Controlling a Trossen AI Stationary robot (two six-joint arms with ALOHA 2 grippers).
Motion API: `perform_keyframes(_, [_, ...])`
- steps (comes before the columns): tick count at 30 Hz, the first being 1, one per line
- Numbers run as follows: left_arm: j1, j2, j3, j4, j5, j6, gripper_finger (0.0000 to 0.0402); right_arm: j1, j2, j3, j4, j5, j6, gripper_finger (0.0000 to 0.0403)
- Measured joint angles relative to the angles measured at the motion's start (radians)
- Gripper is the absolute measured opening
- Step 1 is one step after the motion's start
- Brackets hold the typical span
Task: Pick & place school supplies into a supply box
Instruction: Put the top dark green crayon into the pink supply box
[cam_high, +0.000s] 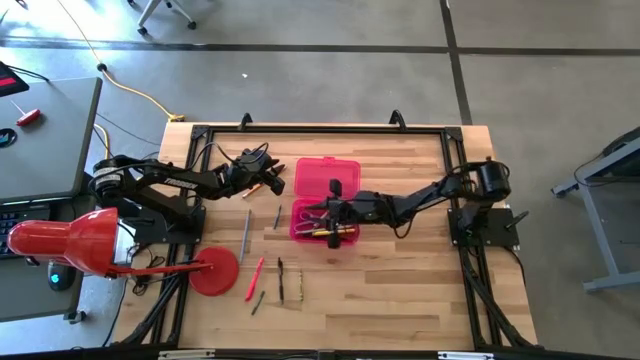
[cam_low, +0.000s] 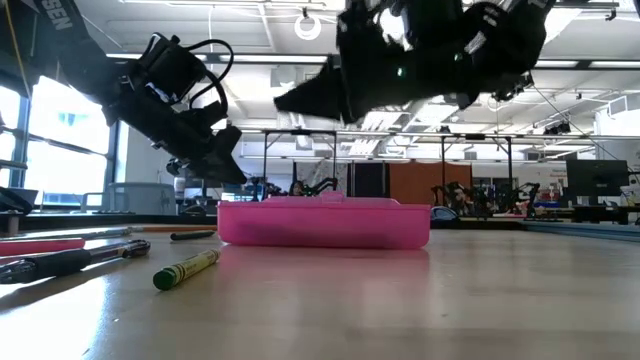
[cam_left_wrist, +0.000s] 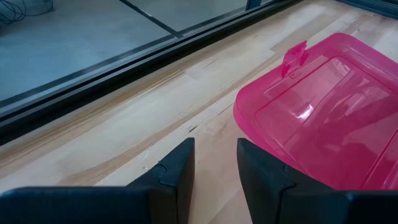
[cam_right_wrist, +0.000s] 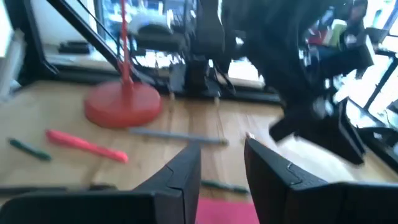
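At centre-left of the high view, the left gripper (cam_high: 268, 180) hovers with fingers parted and empty, just beside the supply box (cam_high: 325, 177). The loose pens (cam_high: 256, 277) lie lengthwise toward the lower left, nearer this arm. The right gripper (cam_high: 322, 212), parted and holding nothing, sits over the box.

One piece of lettering shows: white capitals on the dark arm link (cam_low: 62, 22) at the top left corner of the low view, cut off by the frame edge, perhaps reading "SEN". White capitals also show on the left arm's dark link in the high view; nothing else carries print that can be read in any view.
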Motion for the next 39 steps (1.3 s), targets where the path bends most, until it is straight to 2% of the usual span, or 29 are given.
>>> perform_keyframes(5, [0.000, 0.000, 0.000, 0.000, 0.000, 0.000, 0.0150, 0.047, -0.115, 0.000, -0.057, 0.000, 0.007, 0.0101])
perform_keyframes(11, [0.000, 0.000, 0.000, 0.000, 0.000, 0.000, 0.0150, 0.137, -0.259, 0.000, -0.315, -0.001, 0.026, 0.0100])
perform_keyframes(18, [0.000, 0.000, 0.001, 0.061, -0.015, 0.000, 0.0150, 0.241, -0.285, 0.000, -0.501, 0.007, 0.094, 0.0100])
perform_keyframes(24, [0.000, 0.000, 0.000, 0.095, 0.042, -0.013, 0.0150, 0.264, -0.285, 0.000, -0.532, 0.031, -0.003, 0.0100])
perform_keyframes(30, [0.000, 0.000, 0.001, 0.133, 0.160, -0.145, 0.0150, 0.254, -0.285, 0.000, -0.492, 0.038, 0.003, 0.0100])
perform_keyframes(36, [0.000, 0.000, 0.000, 0.071, 0.207, -0.185, 0.0150, 0.253, -0.285, 0.000, -0.489, 0.085, 0.004, 0.0100])
perform_keyframes(39, [0.000, 0.000, 0.000, 0.053, 0.169, -0.140, 0.0150, 0.253, -0.285, 0.000, -0.510, 0.089, 0.006, 0.0100])
